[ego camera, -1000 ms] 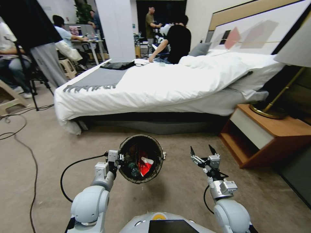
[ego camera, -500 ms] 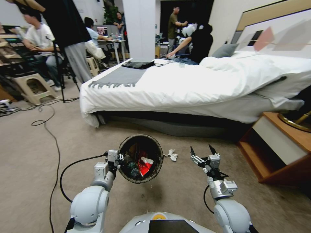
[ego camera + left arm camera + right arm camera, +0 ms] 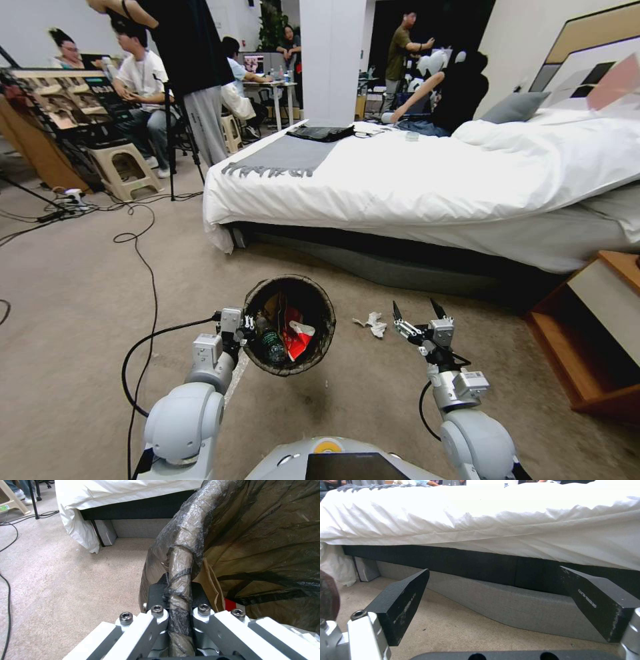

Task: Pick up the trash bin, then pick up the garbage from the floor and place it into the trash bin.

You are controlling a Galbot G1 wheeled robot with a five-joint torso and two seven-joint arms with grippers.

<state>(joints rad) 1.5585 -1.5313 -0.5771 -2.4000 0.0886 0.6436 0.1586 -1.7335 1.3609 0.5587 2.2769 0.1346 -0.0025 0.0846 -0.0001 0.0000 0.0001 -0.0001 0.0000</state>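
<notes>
My left gripper (image 3: 248,328) is shut on the rim of the trash bin (image 3: 320,301), holding it above the carpet. The bin is round with a dark bag liner folded over its rim (image 3: 181,562). Inside it lie a red-and-white packet (image 3: 295,335), a clear plastic bottle (image 3: 270,342) and brown paper (image 3: 210,582). A crumpled white tissue (image 3: 373,324), a piece of garbage, lies on the carpet between the bin and my right gripper (image 3: 418,311). That gripper hovers open and holds nothing, its black fingers (image 3: 403,602) spread wide before the bed's base.
A bed (image 3: 427,180) with white bedding stands ahead. A wooden nightstand (image 3: 600,333) is at the right. Black cables (image 3: 143,267) run over the beige carpet at the left. A tripod, stools and several people are in the room behind.
The whole view has swung to the left, so the bed and nightstand sit further right. The tissue has come into sight near my right gripper. Both arms keep their pose.
</notes>
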